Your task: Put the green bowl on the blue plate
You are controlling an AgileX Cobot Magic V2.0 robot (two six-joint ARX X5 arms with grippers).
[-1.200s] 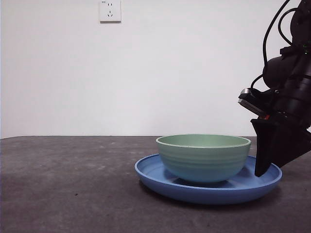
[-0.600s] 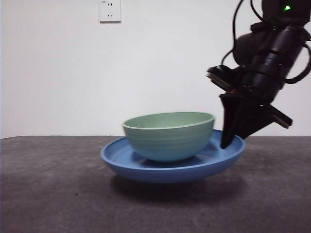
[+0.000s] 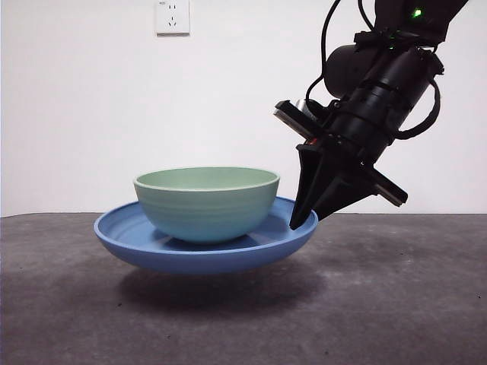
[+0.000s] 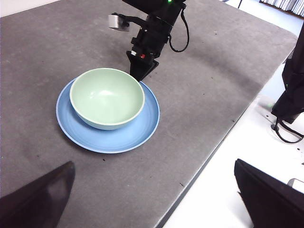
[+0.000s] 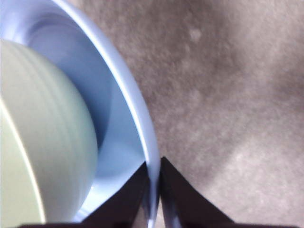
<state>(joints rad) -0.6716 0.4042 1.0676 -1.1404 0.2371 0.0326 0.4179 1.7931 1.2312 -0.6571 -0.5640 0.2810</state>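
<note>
The pale green bowl (image 3: 206, 203) sits inside the blue plate (image 3: 129, 247), and both hang clear of the dark table with a shadow beneath. My right gripper (image 3: 303, 220) is shut on the blue plate's right rim (image 5: 142, 137), one jaw on each side of it. The right wrist view shows the green bowl (image 5: 42, 142) close beside the pinched rim. From high up, the left wrist view takes in the green bowl (image 4: 107, 97) on the blue plate (image 4: 142, 128) with the right gripper (image 4: 140, 76) at the plate's far edge. My left gripper (image 4: 152, 199) is open, far above the table.
A white wall with a socket (image 3: 172, 16) stands behind the table. The grey tabletop (image 4: 199, 95) ends at an edge with white floor (image 4: 228, 166) beyond, where a black stand (image 4: 289, 99) sits.
The right gripper closed on the plate's rim, lifted plate and bowl off the table, and carried them leftwards across the front view.
</note>
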